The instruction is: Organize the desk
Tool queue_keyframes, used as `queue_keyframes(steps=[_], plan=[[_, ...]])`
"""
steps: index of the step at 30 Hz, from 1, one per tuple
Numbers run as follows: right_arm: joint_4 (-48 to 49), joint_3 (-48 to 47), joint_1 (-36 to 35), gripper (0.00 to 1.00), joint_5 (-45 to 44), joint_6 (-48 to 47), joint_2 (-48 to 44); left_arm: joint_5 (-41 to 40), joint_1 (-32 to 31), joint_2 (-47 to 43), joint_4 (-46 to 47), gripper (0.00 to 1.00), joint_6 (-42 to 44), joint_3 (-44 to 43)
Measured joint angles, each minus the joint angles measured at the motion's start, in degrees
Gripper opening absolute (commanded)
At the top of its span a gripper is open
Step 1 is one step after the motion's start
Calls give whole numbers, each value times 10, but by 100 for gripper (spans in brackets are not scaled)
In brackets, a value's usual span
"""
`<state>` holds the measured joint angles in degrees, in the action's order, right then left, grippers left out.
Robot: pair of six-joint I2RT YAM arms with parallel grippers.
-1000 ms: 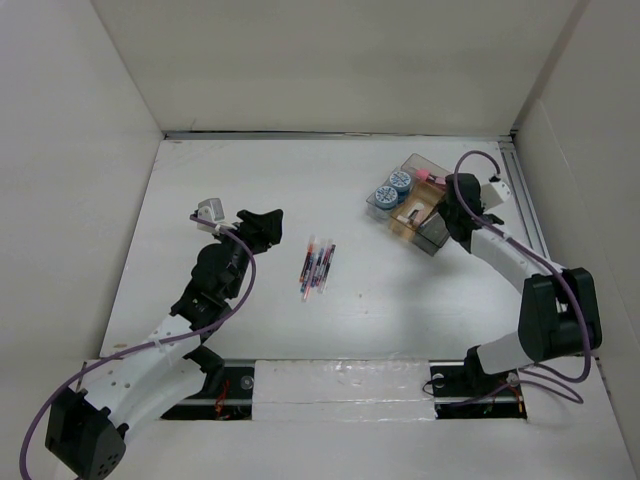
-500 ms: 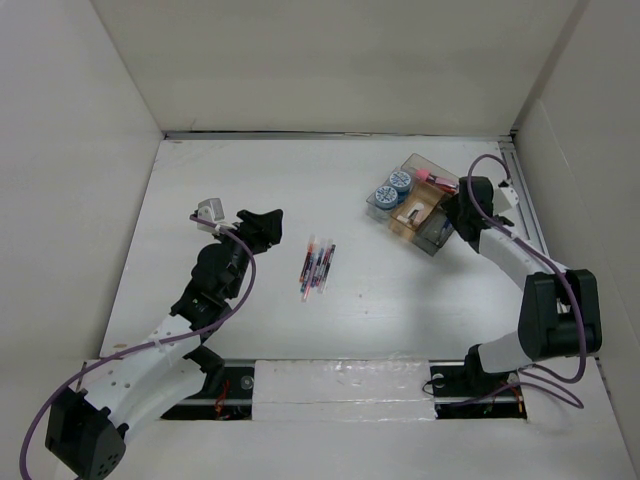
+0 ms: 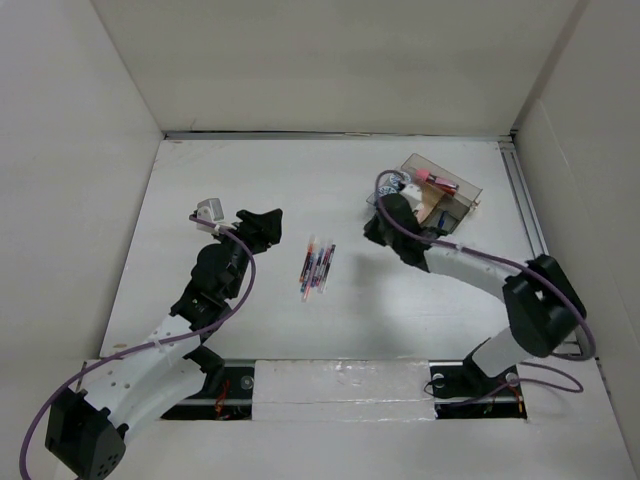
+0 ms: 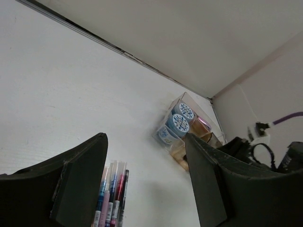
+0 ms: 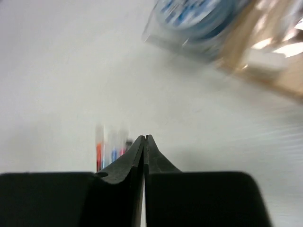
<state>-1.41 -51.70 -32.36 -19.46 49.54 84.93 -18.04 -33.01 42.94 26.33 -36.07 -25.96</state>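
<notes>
The desk (image 3: 250,180) is a flat white tabletop walled by pale panels. A bundle of several coloured pens (image 3: 317,268) lies at its middle and also shows in the left wrist view (image 4: 111,198) and, blurred, in the right wrist view (image 5: 111,144). My left gripper (image 3: 262,228) is open and empty, hovering left of the pens. My right gripper (image 3: 378,228) is shut with nothing between its jaws, hovering between the pens and the clear plastic tray (image 3: 450,200).
The clear compartmented tray at the back right holds blue-lidded round pots (image 4: 181,123), a pink item (image 3: 432,178) and brown-tinted compartments. A metal rail (image 3: 525,200) runs along the right edge. Pale wall panels enclose the left, back and right.
My right gripper has swung left from the tray's right side, across it, to the desk just left of the tray. The left arm has not moved.
</notes>
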Motion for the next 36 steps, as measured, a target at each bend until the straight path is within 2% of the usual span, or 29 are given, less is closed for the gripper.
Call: queue_keyframes(steps=[2, 3, 6, 14, 20, 36], plan=[[-3, -28, -54, 24, -1, -13, 47, 0, 0, 0, 0, 62, 0, 0], [-3, -40, -73, 34, -2, -18, 70, 0, 0, 0, 0, 62, 0, 0], [-16, -68, -117, 38, -1, -32, 119, -1, 0, 0, 0, 62, 0, 0], [-48, -120, -150, 35, -3, -42, 191, -2, 0, 0, 0, 62, 0, 0], [-63, -127, -157, 29, -5, -42, 207, -2, 0, 0, 0, 62, 0, 0], [-74, -135, -160, 26, -7, -43, 222, -1, 0, 0, 0, 62, 0, 0]])
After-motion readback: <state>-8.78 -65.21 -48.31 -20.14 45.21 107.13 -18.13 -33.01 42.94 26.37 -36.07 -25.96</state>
